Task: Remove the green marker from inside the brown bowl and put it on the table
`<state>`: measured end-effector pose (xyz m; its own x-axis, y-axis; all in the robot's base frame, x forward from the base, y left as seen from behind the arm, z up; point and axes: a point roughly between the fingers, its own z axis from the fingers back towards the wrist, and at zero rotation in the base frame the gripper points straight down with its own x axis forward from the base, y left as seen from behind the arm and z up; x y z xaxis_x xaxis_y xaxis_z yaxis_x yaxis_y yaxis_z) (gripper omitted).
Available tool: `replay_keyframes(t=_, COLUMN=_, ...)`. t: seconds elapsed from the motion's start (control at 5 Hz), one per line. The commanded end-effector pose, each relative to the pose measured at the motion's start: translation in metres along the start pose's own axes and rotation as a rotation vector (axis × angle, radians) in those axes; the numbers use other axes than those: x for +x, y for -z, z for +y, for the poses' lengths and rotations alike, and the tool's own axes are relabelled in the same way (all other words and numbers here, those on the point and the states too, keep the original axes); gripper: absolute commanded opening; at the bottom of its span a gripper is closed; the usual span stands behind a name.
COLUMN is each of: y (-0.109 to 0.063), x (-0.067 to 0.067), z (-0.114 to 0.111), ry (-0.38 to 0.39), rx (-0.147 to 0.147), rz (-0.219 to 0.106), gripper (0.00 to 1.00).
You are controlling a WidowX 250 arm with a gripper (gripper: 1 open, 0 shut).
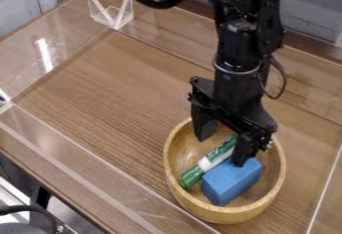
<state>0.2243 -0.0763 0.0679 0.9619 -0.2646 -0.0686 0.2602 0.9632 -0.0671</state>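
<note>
green marker (214, 162) partly hidden behind spread gripper (227, 146).

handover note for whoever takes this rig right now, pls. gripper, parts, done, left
Gripper: jaws open, pointing down, low over the brown bowl, holding nothing.
Green marker: lying inside the bowl, slanted, next to a blue block. One finger stands on each side of its upper end; I cannot tell whether they touch it.
Table: bare wood to the left of the bowl.
Done: gripper lined up over the marker.
Left: close on the marker, lift it out without dragging the block, set it on the table.
</note>
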Motion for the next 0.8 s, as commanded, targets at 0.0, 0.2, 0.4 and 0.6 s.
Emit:
replay_keyframes(t=0.0, y=-0.0078, x=0.005, z=-0.0038, ry=0.022, rx=-0.006, rz=-0.049, gripper=1.0)
replay_keyframes(t=0.2, y=-0.0057, x=0.0051, z=-0.0047, ry=0.029, rx=-0.015, rz=-0.051, gripper=1.0)
replay_keyframes(t=0.4, y=-0.0035, x=0.0053, z=-0.0055, ry=0.036, rx=-0.023, rz=-0.053, gripper=1.0)
replay_keyframes(t=0.6, y=-0.0016, x=0.0055, z=-0.0063, ry=0.04, rx=-0.033, rz=-0.054, gripper=1.0)
